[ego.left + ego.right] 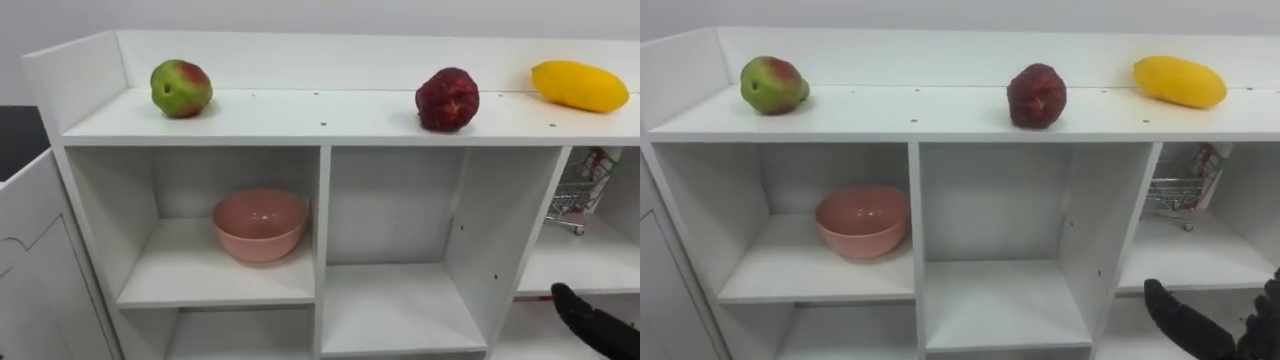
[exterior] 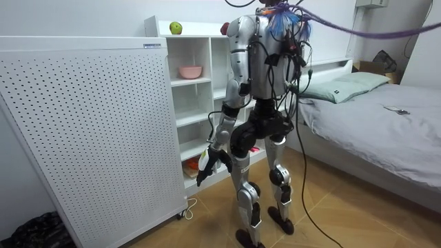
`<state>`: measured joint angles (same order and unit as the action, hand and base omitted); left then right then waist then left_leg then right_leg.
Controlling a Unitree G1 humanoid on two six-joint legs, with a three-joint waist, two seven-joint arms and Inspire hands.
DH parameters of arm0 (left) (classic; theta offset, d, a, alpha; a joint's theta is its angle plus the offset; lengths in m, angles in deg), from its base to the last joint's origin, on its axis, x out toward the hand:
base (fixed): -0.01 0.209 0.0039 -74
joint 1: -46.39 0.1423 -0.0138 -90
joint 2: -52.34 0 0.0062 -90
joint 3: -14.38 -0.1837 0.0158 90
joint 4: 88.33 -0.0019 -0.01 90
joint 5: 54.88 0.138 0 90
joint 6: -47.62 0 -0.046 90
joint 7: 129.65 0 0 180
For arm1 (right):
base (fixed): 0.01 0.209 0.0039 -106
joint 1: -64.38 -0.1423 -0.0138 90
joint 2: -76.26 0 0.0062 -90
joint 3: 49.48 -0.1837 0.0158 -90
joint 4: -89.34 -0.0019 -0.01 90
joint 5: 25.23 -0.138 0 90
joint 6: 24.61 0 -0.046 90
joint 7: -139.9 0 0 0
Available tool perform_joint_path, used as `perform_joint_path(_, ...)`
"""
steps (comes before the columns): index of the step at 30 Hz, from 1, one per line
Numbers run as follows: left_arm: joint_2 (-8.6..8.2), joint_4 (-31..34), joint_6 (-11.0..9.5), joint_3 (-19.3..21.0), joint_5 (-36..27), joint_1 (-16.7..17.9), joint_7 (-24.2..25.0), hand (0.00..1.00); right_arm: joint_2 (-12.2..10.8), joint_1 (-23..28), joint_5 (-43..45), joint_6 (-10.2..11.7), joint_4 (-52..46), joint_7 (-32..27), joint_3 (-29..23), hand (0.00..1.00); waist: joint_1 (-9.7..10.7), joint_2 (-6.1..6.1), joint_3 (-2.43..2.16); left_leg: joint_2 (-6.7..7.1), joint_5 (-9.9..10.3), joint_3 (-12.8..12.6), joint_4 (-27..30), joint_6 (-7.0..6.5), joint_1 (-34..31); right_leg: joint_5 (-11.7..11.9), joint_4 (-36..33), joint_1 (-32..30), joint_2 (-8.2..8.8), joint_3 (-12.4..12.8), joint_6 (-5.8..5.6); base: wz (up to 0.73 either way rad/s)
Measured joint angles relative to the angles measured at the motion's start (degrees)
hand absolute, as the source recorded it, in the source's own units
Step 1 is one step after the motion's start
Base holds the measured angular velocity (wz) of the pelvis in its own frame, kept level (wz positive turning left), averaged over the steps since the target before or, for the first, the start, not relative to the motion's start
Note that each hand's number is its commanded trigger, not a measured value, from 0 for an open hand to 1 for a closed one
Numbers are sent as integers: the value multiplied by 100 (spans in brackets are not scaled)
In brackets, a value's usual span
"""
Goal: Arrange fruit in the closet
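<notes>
hands come first, because they are closest. the right hand [image 1: 1185, 322] is low at the right, in front of the closet [image 1: 320, 210]. its fingers are straight and loose, and it holds nothing. the left hand [image 2: 212, 164] hangs down by the robot's side in the room view, loose and empty too.

next come the boxes of the closet. a pink bowl [image 1: 259, 224] sits in the left box. a little cart [image 1: 578, 195] stands in the right box. the middle box has nothing in it.

all the fruit is further back and higher, on the top shelf [image 1: 300, 118], and the pieces are well apart. a green and red apple [image 1: 180, 88] is at the left, a dark red fruit [image 1: 447, 100] is near the middle, and a yellow mango [image 1: 580, 86] is at the right.

the apple looks hard, smooth and round, so it could roll or slip. i think the hand should wrap around its fat middle. the dark red fruit looks bumpy, so it may be easier to grip, but it might be soft and should not be squeezed hard. the mango is long and smooth, and it is probably the heaviest. holding it across its middle, not by an end, seems best.
</notes>
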<state>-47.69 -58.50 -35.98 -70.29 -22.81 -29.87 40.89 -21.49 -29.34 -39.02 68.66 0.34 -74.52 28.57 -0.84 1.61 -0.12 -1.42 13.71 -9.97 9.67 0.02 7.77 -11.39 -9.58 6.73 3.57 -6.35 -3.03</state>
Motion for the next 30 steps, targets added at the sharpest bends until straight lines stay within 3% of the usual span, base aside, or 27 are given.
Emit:
perform_joint_path(6, -12, -1, -30, -4, -2, -21, 88, 0, 85, -266, 67, 95, -397, 7, 147, 0, -107, 57, 25, -3, 0, -4, -1, 1, -39, 0, -11, -85, 0, -15, 0, 0)
perform_joint_path(13, -7, 33, -33, -5, 1, 6, 256, 0, 103, -654, 107, 105, -634, 292, 201, 0, -108, 131, -22, -2, -1, 95, 31, 0, -57, 10, -15, -13, 1, -86, 17, 6)
perform_joint_path(23, -23, 29, -49, 2, 22, -29, 354, 0, 217, -1161, 529, 112, -847, 403, 244, 0, -143, 109, -5, -9, -28, 168, 73, 11, -139, 26, -28, -20, 0, -164, 43, 3)
perform_joint_path(30, -12, 31, -52, -2, 14, -107, 348, 0, 325, -1459, 532, 122, -848, 479, 382, 0, -277, 181, 19, -2, -31, 237, 79, 10, -121, 26, -14, -2, 1, -181, 43, 2)
